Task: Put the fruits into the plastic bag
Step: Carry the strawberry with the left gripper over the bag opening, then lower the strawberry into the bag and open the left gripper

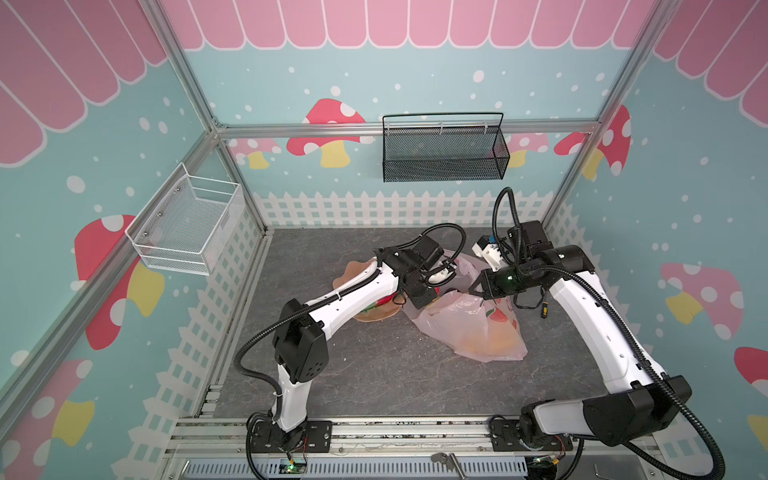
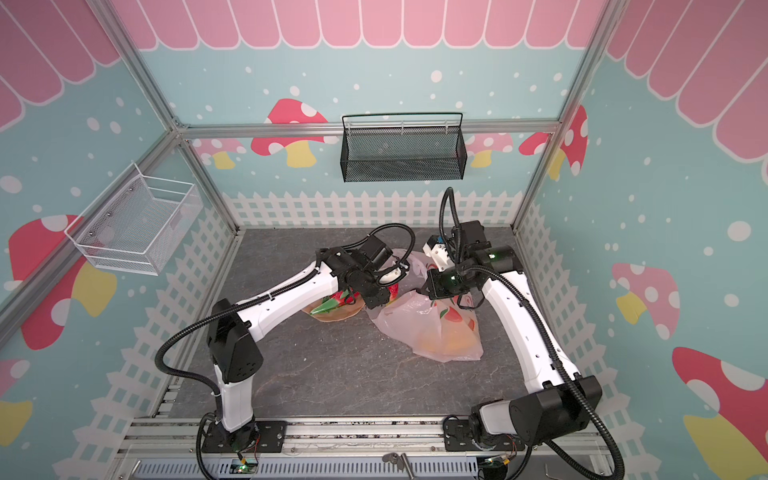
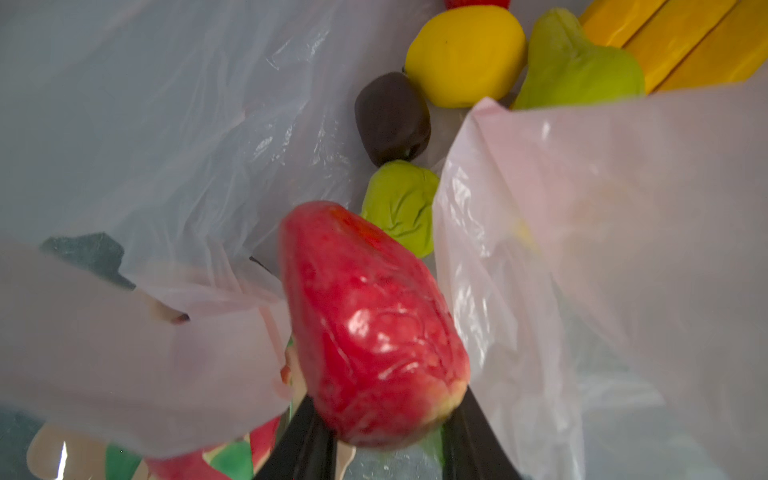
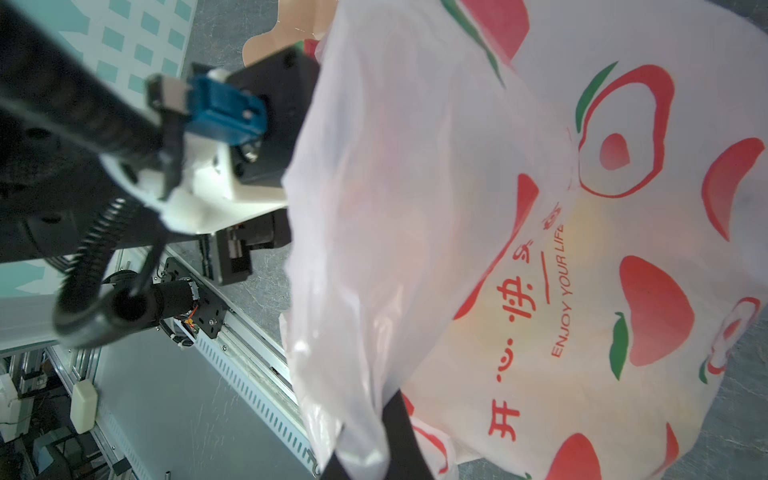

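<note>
Left wrist view: left gripper (image 3: 386,432) clamps red fruit (image 3: 370,324) above bagged fruits (image 3: 465,54), right gripper (image 4: 365,453) pinches bag (image 4: 457,208), dragon fruit (image 2: 332,303) not yet in.

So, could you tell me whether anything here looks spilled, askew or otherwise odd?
Nothing stands out. The right fingers pinch the plastic bag at its rim, the left fingers hold a red fruit at its mouth, and several fruits lie inside; none is loose on the table.
</note>
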Motion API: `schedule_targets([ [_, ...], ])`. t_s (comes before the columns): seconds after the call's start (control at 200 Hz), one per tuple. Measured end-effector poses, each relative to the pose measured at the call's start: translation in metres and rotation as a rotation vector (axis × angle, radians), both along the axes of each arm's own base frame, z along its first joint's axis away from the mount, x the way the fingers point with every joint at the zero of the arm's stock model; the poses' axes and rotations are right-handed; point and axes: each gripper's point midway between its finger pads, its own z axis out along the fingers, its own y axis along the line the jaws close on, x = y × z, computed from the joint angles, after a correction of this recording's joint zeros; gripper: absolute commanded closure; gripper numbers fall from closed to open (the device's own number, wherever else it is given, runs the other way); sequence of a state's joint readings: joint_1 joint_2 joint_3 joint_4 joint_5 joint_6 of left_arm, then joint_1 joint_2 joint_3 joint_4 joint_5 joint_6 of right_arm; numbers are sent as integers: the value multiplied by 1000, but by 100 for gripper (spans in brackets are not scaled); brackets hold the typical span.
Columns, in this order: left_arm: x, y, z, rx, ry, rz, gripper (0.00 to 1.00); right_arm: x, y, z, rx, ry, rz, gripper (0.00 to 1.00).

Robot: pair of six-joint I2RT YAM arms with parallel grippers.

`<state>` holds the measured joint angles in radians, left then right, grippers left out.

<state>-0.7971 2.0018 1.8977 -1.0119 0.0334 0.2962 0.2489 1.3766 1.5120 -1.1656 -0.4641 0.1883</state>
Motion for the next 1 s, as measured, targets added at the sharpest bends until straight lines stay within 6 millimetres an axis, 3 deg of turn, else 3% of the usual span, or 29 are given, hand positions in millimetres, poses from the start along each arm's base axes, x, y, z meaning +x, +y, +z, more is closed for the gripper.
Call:
schedule_targets([
  [0.345,21,-30,-19,-30,-4,-10,84,-6,-2,-1,-1,7,0,100],
  [0.996,-25,-85,-20,-136,51,-84,80,-16,-2,1,8,20,7,100],
])
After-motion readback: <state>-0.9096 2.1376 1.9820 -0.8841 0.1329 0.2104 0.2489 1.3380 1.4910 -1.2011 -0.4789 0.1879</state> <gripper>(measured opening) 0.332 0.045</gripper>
